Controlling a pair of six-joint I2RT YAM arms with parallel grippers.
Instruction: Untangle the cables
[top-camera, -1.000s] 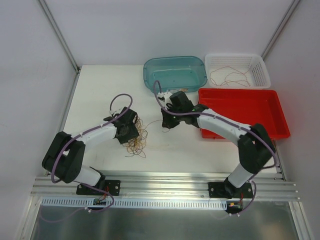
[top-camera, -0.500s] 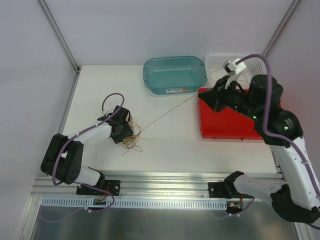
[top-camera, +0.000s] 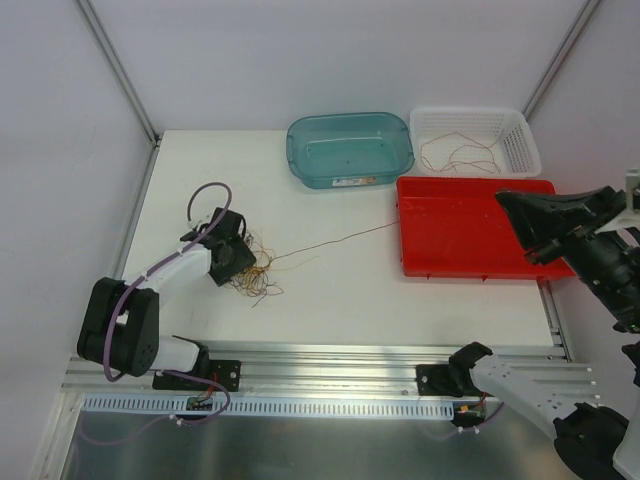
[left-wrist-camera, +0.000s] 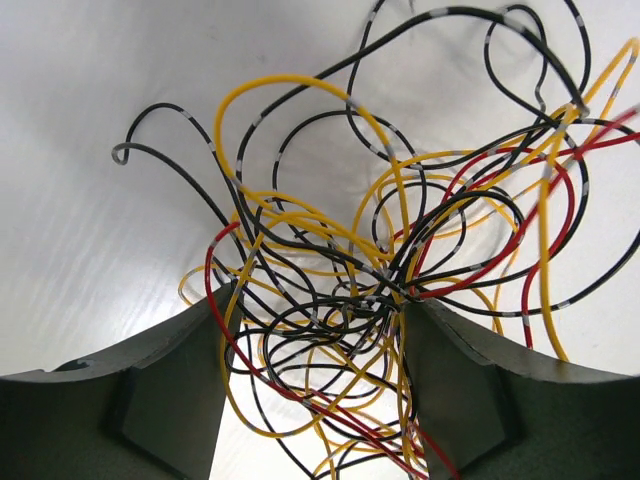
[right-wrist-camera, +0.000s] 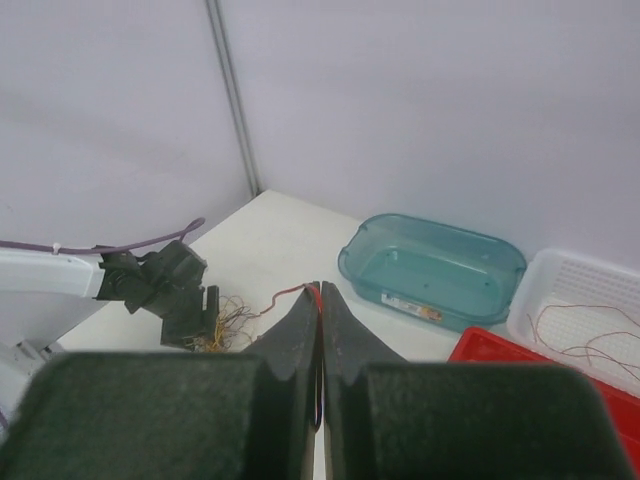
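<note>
Right claw (right-wrist-camera: 320, 295), clamped on one red wire (top-camera: 340, 239), has swung toward the right edge of the counter (top-camera: 330, 295); left claw (left-wrist-camera: 318, 308), spread, straddles the tangle (left-wrist-camera: 380, 280). Pull slowly, tangle pinned.

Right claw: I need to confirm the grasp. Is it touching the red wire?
Touching. The right wrist view shows the right claw shut, the red wire pinched between its tips and trailing left.
</note>
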